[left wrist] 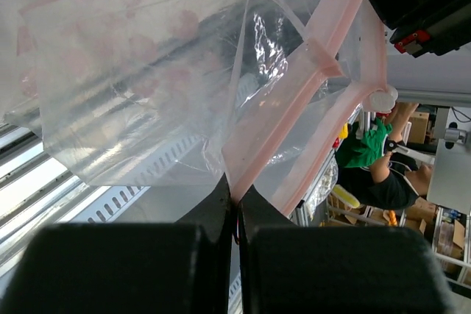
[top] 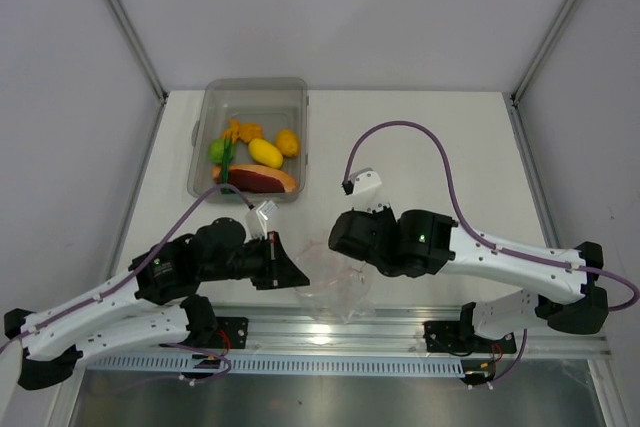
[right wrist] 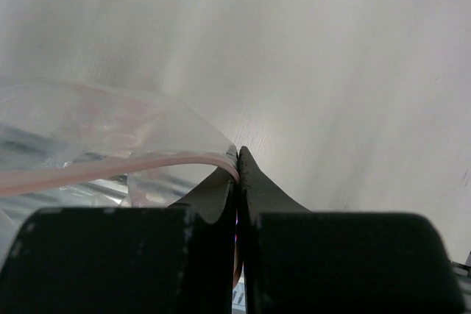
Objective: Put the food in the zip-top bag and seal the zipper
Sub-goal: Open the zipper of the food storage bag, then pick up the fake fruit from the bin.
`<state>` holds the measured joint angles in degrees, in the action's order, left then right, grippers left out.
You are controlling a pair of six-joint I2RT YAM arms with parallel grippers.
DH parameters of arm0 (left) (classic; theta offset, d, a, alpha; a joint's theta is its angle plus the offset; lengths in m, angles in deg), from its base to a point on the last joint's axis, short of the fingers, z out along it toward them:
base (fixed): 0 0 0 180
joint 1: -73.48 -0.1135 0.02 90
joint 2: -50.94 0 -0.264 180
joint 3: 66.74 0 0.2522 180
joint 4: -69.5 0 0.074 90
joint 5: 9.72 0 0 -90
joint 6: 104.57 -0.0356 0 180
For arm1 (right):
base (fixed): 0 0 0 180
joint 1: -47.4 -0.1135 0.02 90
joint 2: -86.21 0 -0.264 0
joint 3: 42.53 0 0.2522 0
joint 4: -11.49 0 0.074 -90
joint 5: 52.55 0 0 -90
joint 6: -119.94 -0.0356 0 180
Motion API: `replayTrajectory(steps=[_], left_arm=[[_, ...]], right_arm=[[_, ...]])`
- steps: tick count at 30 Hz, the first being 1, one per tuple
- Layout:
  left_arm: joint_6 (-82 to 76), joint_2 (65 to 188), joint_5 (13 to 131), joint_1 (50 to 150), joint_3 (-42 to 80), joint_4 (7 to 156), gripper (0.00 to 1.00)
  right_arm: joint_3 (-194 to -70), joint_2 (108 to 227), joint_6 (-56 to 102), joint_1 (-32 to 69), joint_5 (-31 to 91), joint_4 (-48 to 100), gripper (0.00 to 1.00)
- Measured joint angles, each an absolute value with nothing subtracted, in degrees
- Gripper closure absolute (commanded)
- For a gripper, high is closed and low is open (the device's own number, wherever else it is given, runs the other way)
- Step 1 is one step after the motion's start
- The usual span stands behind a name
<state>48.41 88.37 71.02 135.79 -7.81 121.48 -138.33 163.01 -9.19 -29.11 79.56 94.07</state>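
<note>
The zip-top bag (top: pixel 336 292) hangs crumpled between both grippers over the table's near edge; no food shows inside it. My left gripper (top: pixel 303 275) is shut on its pink zipper strip, which shows in the left wrist view (left wrist: pixel 309 86) running up from the gripper (left wrist: pixel 235 198). My right gripper (top: pixel 373 231) is shut on the strip's other end, seen in the right wrist view (right wrist: pixel 110 170) at the gripper (right wrist: pixel 237 156). The food lies in the grey bin (top: pixel 296 97): lemon (top: pixel 265 153), orange fruit (top: pixel 288 142), lime (top: pixel 216 150), green stalk (top: pixel 228 162), orange cluster (top: pixel 243 131), dark-red slice (top: pixel 262 178).
The bin stands at the back left of the white table (top: pixel 450 157). A slotted metal rail (top: pixel 330 332) runs along the near edge under the bag. A purple cable (top: pixel 400 129) loops above the right arm.
</note>
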Motion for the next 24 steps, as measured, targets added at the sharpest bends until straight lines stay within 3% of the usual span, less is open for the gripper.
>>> replayTrajectory(steps=[9, 15, 16, 17, 19, 20, 24], left_arm=[[47.62, 92.72, 70.39, 136.75, -6.96, 117.33, 0.97], [42.64, 106.12, 67.96, 136.86, 3.67, 116.19, 0.83], [41.63, 108.35, 67.81, 136.88, 6.44, 117.04, 0.78], [40.34, 110.49, 67.92, 136.90, 9.44, 117.57, 0.65], [38.31, 113.94, 68.40, 136.88, 14.60, 118.81, 0.51], [37.50, 115.58, 69.16, 136.90, 17.44, 120.41, 0.37], [35.69, 115.91, 74.74, 136.88, 21.48, 124.65, 0.04]], right_arm=[[-139.53, 158.13, -12.73, -31.91, 81.19, 96.97, 1.00], [-143.12, 153.69, -15.73, -31.84, 84.17, 100.88, 1.00], [-144.56, 153.78, -16.40, -31.69, 85.11, 101.47, 1.00], [-145.96, 153.96, -16.86, -31.49, 86.03, 101.52, 1.00], [-148.01, 154.24, -17.28, -30.90, 87.34, 101.50, 1.00], [-148.60, 154.24, -17.56, -30.53, 87.80, 101.52, 1.00], [-149.72, 154.81, -18.00, -28.69, 89.76, 101.76, 1.00]])
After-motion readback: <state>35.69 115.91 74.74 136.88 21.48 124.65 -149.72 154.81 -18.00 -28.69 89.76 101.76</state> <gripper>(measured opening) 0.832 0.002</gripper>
